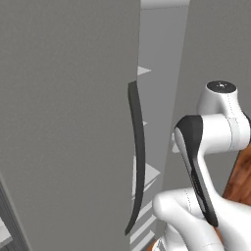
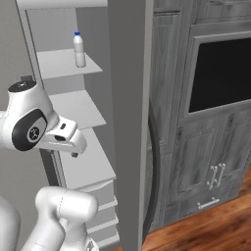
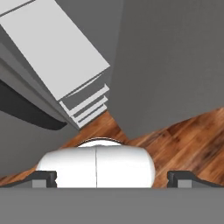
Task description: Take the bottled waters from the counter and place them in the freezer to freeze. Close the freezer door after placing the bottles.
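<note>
step: closing stage, bottle point(image 2: 79, 49) sitting on freezer shelf point(image 2: 66, 62) | claw point(image 3: 112, 179) hanging spread, empty | next: pushing door point(image 2: 128, 122) shut

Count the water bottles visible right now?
1. A bottle stands upright on an upper white shelf inside the open freezer. Another may be hidden behind the door.
</note>
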You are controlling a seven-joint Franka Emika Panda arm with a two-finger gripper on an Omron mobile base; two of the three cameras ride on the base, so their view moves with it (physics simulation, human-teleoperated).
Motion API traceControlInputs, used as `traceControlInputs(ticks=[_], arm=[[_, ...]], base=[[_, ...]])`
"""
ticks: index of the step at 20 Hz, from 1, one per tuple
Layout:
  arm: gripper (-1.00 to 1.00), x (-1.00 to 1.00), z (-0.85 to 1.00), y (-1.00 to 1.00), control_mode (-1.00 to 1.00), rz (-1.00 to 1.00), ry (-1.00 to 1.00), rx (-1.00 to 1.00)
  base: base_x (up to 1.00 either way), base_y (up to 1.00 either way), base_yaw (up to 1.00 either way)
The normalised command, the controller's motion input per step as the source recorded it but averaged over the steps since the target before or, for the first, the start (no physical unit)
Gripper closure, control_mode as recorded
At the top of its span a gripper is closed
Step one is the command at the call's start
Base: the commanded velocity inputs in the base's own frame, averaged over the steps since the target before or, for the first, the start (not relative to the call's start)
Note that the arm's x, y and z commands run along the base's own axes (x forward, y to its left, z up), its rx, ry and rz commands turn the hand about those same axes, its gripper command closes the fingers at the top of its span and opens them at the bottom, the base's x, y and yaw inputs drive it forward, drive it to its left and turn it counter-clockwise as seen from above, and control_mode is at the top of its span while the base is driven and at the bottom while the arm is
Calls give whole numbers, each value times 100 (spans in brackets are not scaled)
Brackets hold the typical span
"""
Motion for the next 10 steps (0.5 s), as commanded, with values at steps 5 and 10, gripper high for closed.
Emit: traceControlInputs(ticks=[5, 10], arm=[[-100, 0, 0, 0, 100, 0, 0, 0], [-100, 0, 0, 0, 100, 0, 0, 0]], base=[[-33, 0, 0], [-67, 11, 9]])
